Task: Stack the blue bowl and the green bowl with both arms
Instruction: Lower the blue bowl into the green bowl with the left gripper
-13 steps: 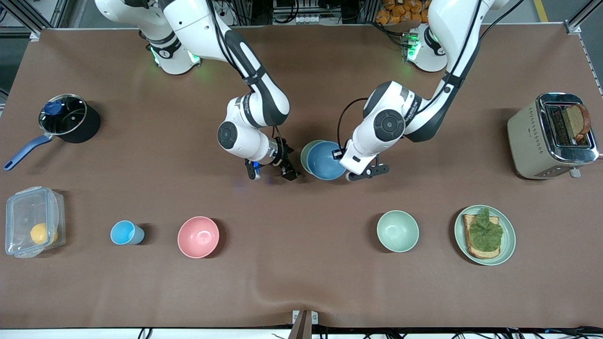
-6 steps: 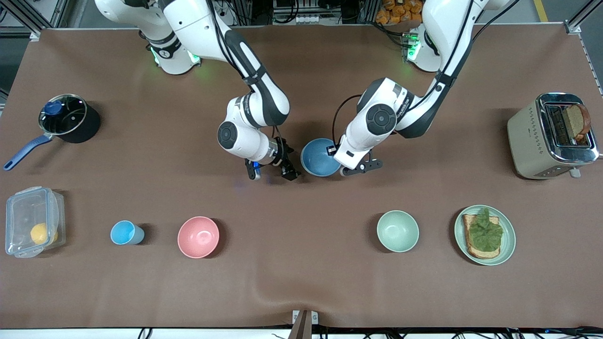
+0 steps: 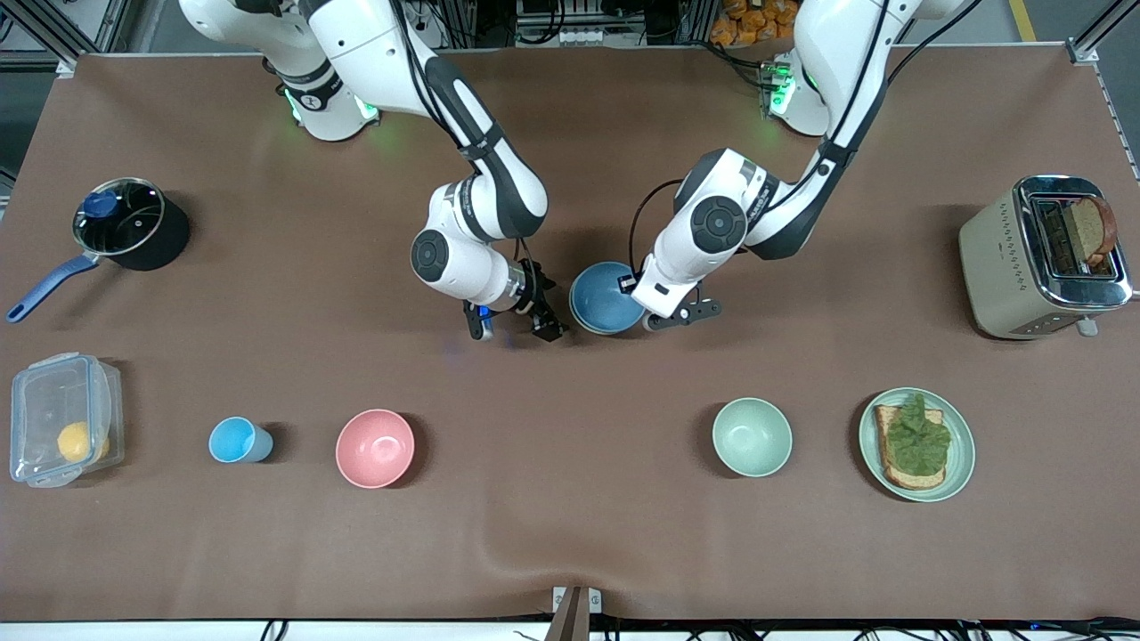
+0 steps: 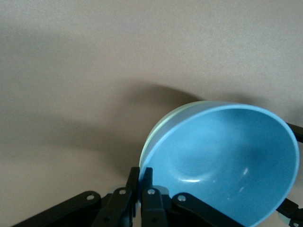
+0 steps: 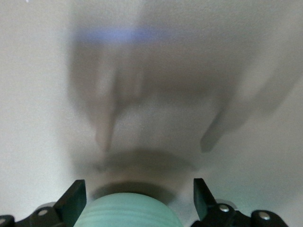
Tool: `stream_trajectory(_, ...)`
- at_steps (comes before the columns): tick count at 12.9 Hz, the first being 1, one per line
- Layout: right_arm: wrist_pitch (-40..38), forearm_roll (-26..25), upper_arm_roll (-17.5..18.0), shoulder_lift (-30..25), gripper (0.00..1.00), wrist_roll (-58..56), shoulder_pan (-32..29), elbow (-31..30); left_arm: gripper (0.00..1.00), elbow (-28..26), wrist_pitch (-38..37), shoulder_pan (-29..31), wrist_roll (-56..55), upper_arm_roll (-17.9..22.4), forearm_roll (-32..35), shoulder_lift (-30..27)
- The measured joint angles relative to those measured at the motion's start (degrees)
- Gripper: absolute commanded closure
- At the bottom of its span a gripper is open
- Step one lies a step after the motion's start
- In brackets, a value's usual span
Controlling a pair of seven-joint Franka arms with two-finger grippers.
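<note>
- A brown counter (image 3: 570, 534) is carrying everything.
- The left end effector (image 4: 140, 189) is pinching the blue bowl (image 3: 604, 299) by its rim, over the green bowl (image 4: 163, 124).
- The right end effector (image 3: 515, 328) is waiting just beside them, fingers spread wide.

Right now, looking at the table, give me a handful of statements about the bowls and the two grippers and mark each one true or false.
1. The left gripper is shut on the rim of the blue bowl. True.
2. The blue bowl sits in the green bowl. True: a green rim shows just outside the blue one.
3. The right gripper is clamped on the pink bowl. False: it is open, beside the stacked bowls.
4. The toaster is empty. False: a slice of bread stands in it.
5. The mint green bowl holds the blue cup. False: they stand apart.
</note>
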Motion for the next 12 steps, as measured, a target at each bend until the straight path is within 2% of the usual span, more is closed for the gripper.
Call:
stream_trajectory(10,-0.2,0.0,0.0,0.0,0.00,-0.2,0.0,0.0,1.00,-0.5,1.2,-0.8,-1.0,0.0,-1.6,0.8)
stream_trajectory(11,-0.2,0.0,0.0,0.0,0.00,-0.2,0.0,0.0,0.92,-0.5,1.2,-0.8,-1.1,0.0,-1.6,0.9)
stream_trajectory(12,-0.2,0.0,0.0,0.0,0.00,-0.2,0.0,0.0,0.72,-0.5,1.3,-0.8,-1.1,0.0,-1.6,1.0)
